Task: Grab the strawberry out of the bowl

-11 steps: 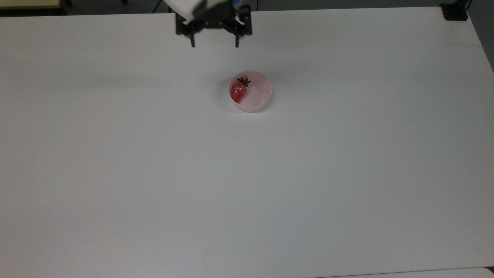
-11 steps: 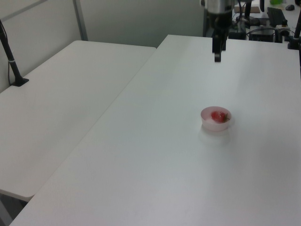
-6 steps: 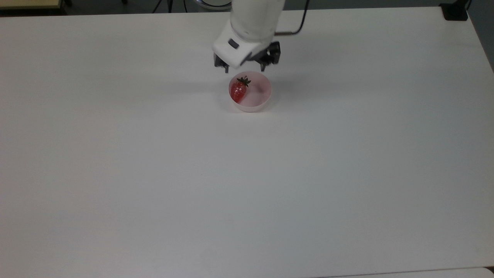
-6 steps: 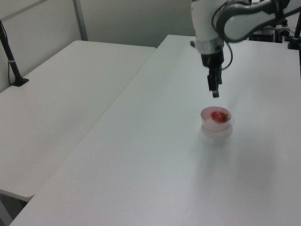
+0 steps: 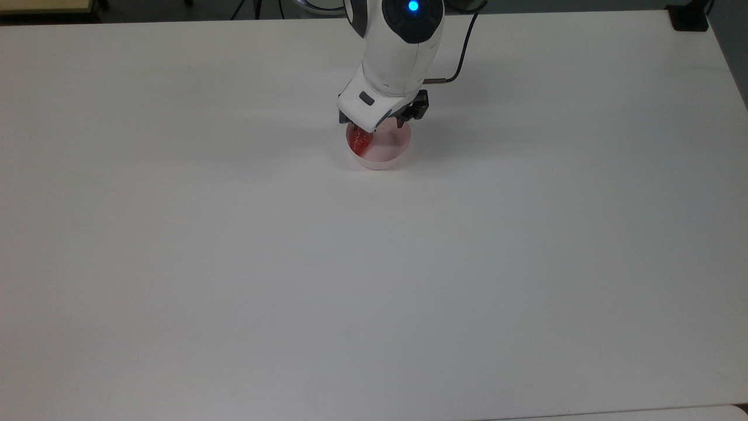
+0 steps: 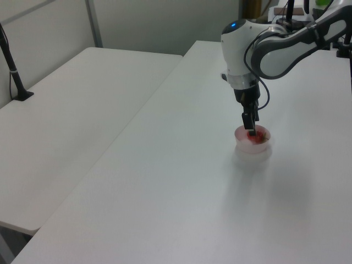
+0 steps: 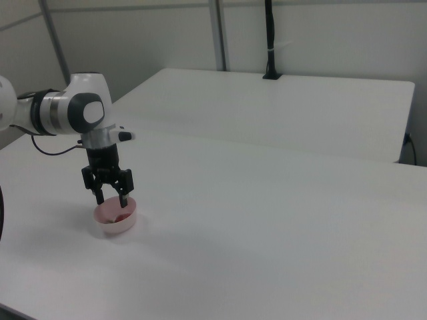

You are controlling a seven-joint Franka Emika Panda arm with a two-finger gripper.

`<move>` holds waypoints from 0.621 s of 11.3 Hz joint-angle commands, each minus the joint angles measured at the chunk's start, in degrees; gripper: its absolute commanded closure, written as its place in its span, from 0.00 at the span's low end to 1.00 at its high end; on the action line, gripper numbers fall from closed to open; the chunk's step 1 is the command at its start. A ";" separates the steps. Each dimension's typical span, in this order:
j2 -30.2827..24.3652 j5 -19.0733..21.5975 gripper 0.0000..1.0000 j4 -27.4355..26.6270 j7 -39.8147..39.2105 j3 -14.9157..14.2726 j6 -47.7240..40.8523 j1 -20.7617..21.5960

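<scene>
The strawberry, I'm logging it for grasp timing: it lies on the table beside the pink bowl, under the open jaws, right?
Not beside: the strawberry lies inside the pink bowl, as the top view shows. The open gripper is over it.

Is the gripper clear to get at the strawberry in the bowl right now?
Probably yes. The gripper is open right over the bowl, fingers dipping to the rim, and nothing covers the strawberry.
</scene>
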 commanded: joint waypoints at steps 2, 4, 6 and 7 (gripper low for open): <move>2.23 -0.47 0.18 -1.76 -0.86 -0.23 5.95 0.45; 2.85 -0.47 0.18 -1.76 -0.42 -0.23 6.67 1.14; 3.29 -1.34 0.18 -2.63 -0.42 -0.23 6.93 1.68; 3.29 -2.04 0.18 -2.90 -0.42 -0.23 6.93 1.77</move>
